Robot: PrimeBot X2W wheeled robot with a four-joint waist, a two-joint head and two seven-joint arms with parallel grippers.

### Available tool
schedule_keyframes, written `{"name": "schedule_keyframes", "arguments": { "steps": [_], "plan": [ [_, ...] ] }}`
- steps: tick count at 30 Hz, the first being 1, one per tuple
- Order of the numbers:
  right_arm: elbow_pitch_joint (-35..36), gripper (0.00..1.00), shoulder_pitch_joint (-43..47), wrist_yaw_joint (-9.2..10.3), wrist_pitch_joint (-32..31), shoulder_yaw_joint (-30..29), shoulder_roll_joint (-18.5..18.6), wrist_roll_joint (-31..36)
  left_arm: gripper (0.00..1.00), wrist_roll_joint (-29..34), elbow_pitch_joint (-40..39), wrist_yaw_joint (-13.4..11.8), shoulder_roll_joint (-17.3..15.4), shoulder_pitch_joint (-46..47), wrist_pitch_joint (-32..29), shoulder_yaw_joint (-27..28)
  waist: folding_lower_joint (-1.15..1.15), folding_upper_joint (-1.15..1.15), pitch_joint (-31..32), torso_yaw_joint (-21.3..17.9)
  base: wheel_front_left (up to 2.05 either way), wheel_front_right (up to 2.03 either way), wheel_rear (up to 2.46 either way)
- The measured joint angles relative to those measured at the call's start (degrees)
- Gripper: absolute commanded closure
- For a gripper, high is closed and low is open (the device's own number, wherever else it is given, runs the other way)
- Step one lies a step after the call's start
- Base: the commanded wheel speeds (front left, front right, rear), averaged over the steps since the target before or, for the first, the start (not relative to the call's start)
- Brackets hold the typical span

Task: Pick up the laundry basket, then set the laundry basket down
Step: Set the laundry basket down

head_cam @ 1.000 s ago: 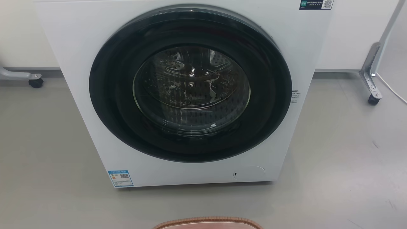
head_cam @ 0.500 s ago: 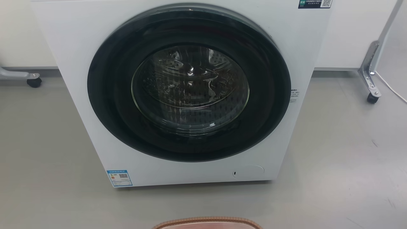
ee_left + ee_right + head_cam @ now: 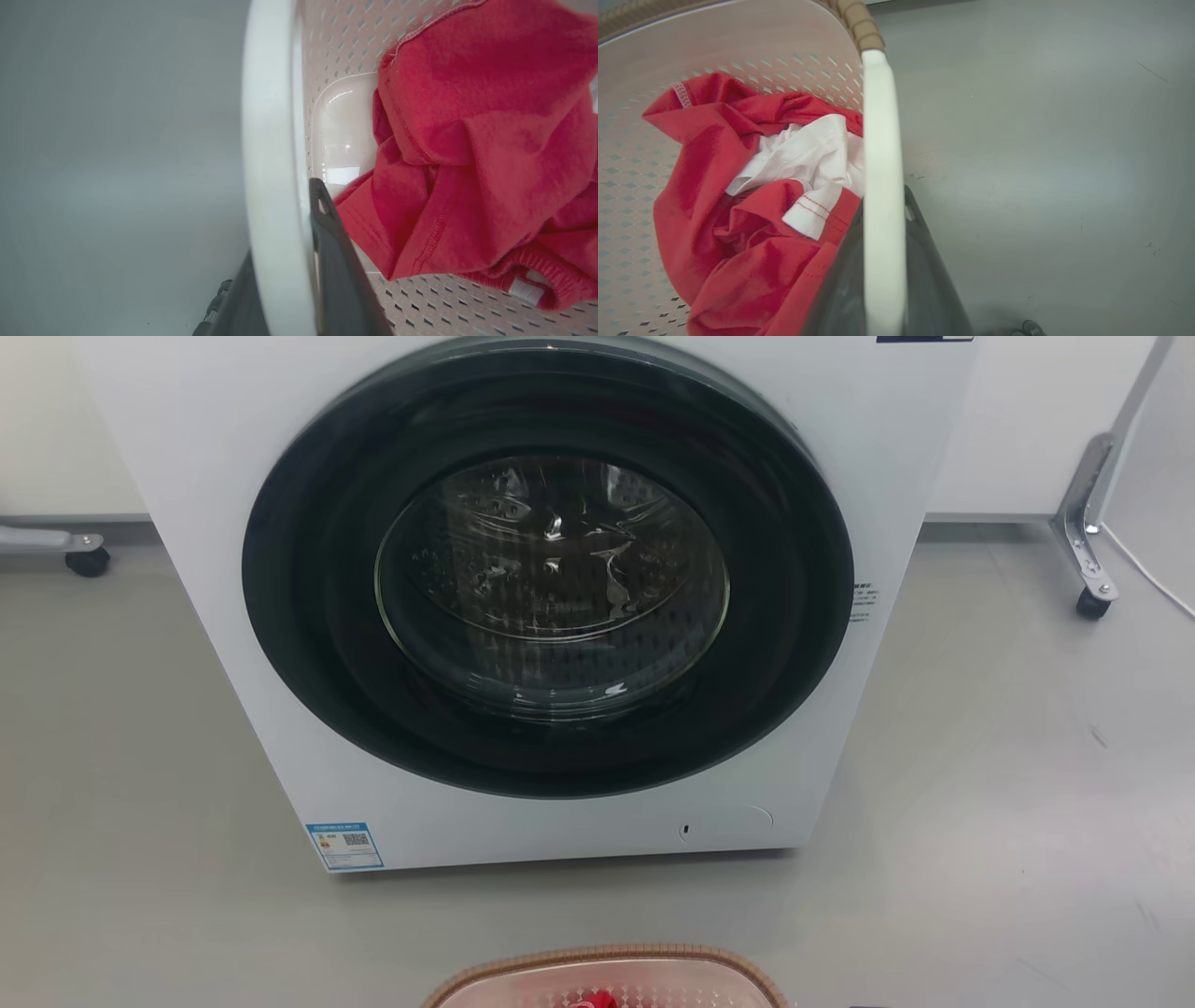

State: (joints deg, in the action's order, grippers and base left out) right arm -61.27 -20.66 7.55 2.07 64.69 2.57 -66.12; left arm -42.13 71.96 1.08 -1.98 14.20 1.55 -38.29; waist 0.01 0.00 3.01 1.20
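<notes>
1. Left tool (image 3: 280,224): clamped on a white handle (image 3: 271,140) of the laundry basket (image 3: 345,42). One dark finger (image 3: 336,270) is inside the perforated wall, the other outside.
2. Right tool (image 3: 883,224): clamped likewise on the other white handle (image 3: 880,140), a dark finger on each side.
3. Laundry basket: cream, perforated, with a brown woven-look rim (image 3: 602,957). It is held between both tools in front of the washing machine; whether its base touches the floor (image 3: 1027,803) cannot be told.
4. Red garment (image 3: 738,261): crumpled inside the basket, lying against its wall.
5. White cloth (image 3: 803,154): bunched on top of the red garment, touching the wall beside the right tool.
6. Washing machine (image 3: 896,476): white, standing on the grey floor beyond the basket. Its round dark door (image 3: 551,569) is shut. A blue sticker (image 3: 344,846) sits at the lower left corner of its front.
7. Black caster (image 3: 1092,605): on a metal leg, at the far right of the floor near the wall.
</notes>
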Motion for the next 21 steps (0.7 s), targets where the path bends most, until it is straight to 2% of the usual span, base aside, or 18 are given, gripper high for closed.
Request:
{"name": "schedule_keyframes", "arguments": {
  "steps": [3,12,21],
  "plan": [
    [-0.1,1.00,-0.8,-0.01,0.1,0.2,0.0,0.0,1.00,0.0,0.0,0.0,0.0,1.1,0.1,0.0,0.00,0.00,-0.8,-0.2,0.00,0.00,0.00],
    [-0.5,1.00,-8.9,0.01,1.0,0.5,0.5,0.7,1.00,0.0,-1.3,-3.1,0.0,11.3,-1.0,0.3,0.00,0.00,-4.8,-0.6,0.00,0.00,0.00],
    [-0.7,1.00,-16.8,0.02,1.0,0.4,0.9,1.1,1.00,0.0,-2.2,-4.1,-0.1,18.3,-1.4,0.4,0.01,0.00,-11.2,-1.1,0.00,0.00,0.00]
  ]
}}
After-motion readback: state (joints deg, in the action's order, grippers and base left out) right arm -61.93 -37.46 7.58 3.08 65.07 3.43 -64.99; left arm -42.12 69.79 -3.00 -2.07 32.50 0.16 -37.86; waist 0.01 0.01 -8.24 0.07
